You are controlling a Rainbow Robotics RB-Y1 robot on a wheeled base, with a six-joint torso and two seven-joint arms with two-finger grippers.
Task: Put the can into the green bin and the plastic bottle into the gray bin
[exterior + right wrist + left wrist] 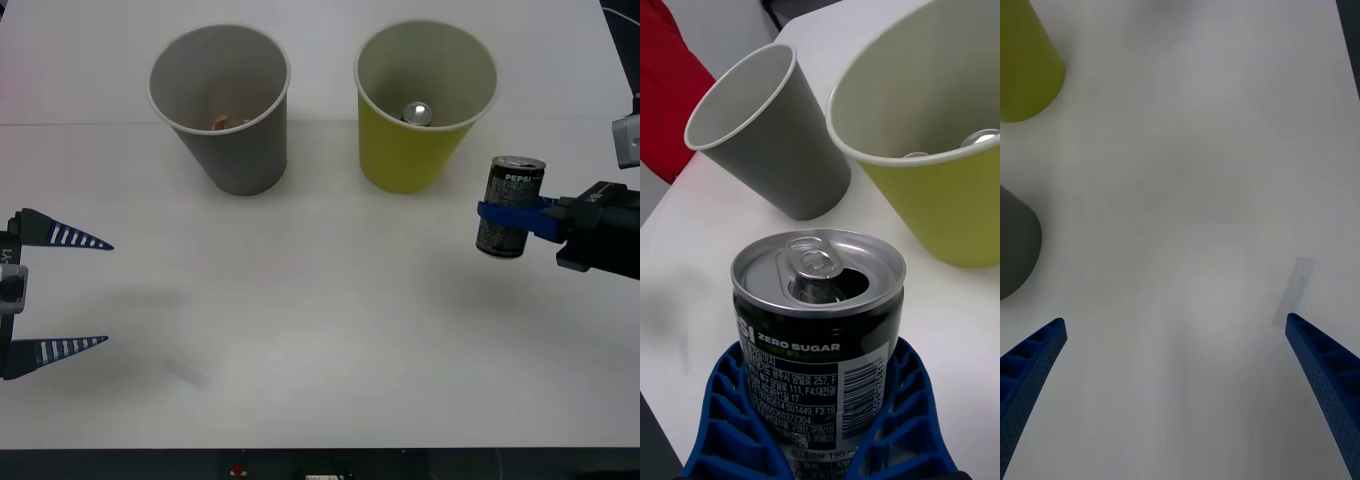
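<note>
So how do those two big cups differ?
The green bin is yellow-green, the gray bin gray. The green bin holds a shiny can top; the gray bin holds a small orange-brown bit. The green bin stands nearer the held can. Both are upright, tapered and white-rimmed.

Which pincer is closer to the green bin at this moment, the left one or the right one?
The right. The right pincer, shut on the can, sits just beside the green bin, on the robot's right. The left pincer hangs open far across the table, beyond the gray bin.
</note>
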